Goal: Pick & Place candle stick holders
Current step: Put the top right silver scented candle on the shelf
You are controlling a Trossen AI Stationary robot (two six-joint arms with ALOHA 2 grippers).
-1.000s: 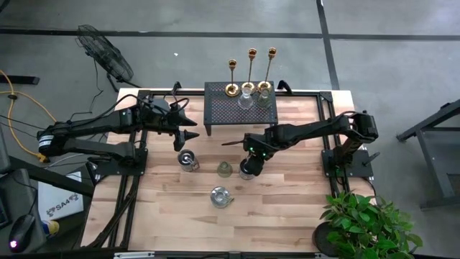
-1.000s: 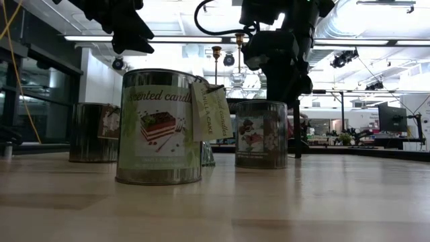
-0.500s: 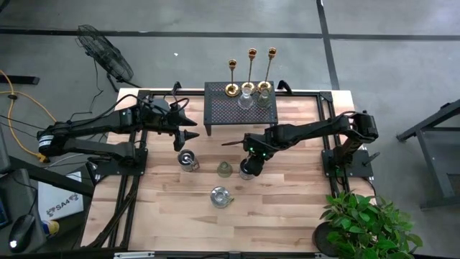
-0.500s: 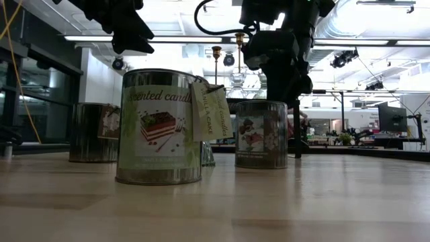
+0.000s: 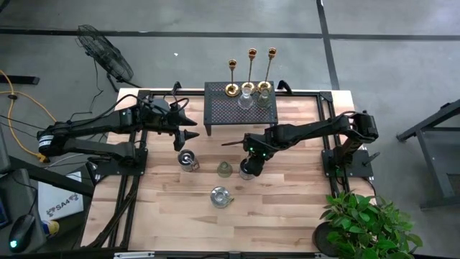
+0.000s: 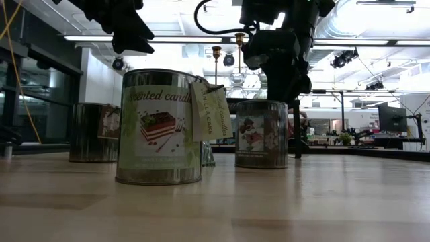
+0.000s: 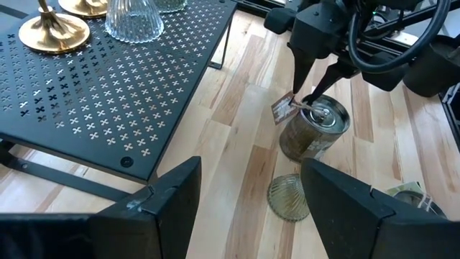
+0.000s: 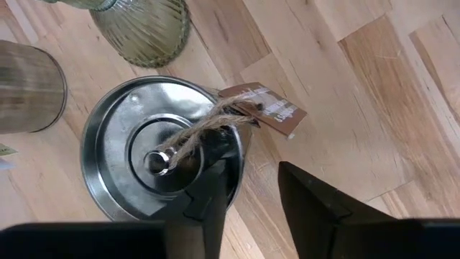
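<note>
Up on the black mesh stand (image 5: 239, 106) at the far side of the counter (image 5: 295, 187), three tall brass candle stick holders (image 5: 251, 70) stand in a row on round bases, with two short clear glass holders (image 5: 246, 99) just in front of them. A third glass holder, ribbed and greenish (image 5: 225, 169), sits down on the counter, between two scented-candle tins.

The right gripper (image 8: 248, 188) is directly over the tin with the paper tag (image 5: 246, 168), just right of that ribbed holder. Its fingers are spread, one over the tin's lid near the twine-tied knob, the other outside the rim; whether they touch the metal cannot be told. The tag hangs off the lid beside them.

The left gripper (image 5: 191, 134) hovers above the counter by the stand's left end, fingers wide apart and holding nothing, above another tin (image 5: 187, 160). A third tin (image 5: 219, 196) stands nearer the front edge, apart from the rest.
</note>
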